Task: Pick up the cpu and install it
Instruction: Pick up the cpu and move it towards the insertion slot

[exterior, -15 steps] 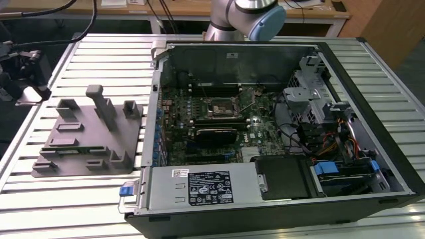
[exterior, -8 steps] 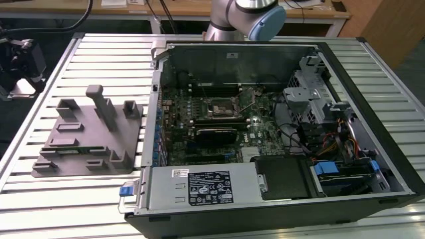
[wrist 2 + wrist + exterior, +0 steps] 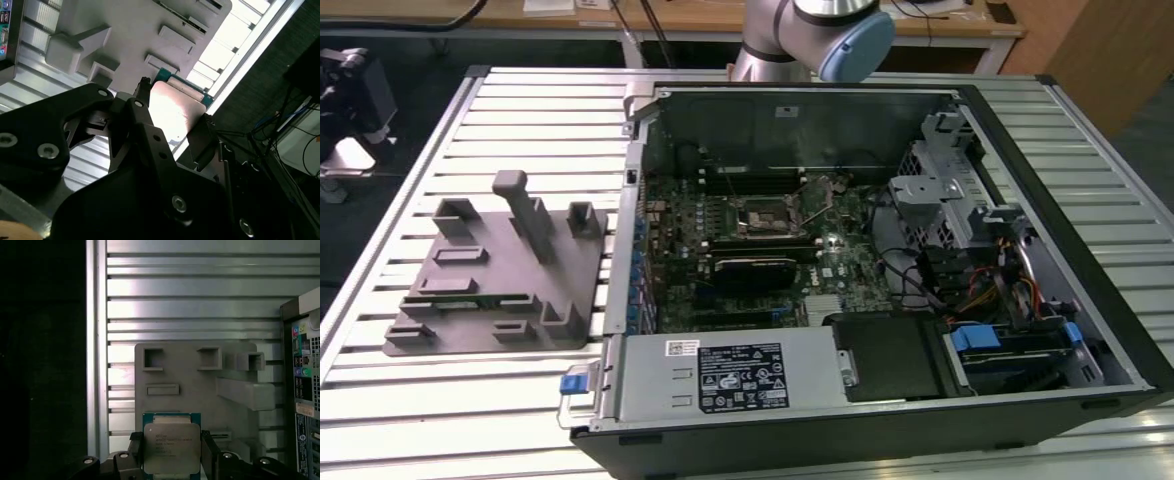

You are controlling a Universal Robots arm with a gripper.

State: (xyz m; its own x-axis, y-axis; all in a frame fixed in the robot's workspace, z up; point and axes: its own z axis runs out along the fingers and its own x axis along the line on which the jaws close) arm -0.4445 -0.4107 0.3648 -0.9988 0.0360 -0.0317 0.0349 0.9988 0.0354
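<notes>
In both wrist views the cpu (image 3: 171, 447) (image 3: 175, 112), a flat square chip with a shiny silver top plate, sits between the black fingers (image 3: 135, 452) of my gripper (image 3: 171, 457) (image 3: 175, 127), which is shut on its two opposite edges. It hangs well above the grey fixture tray (image 3: 190, 370) (image 3: 125, 30), and a green edge (image 3: 171, 415) shows just behind it. The exterior view has the tray (image 3: 494, 270) on the slatted table at its left. The black-framed socket (image 3: 761, 215) lies on the motherboard inside the open computer case (image 3: 881, 400).
The arm's grey and blue joint (image 3: 847, 40) stands beyond the case's far wall. Inside the case are a drive cage (image 3: 947, 190), cables (image 3: 987, 290) and a power supply (image 3: 734, 375). The tray carries upright blocks (image 3: 527, 205). The table's edge (image 3: 92, 340) borders dark floor.
</notes>
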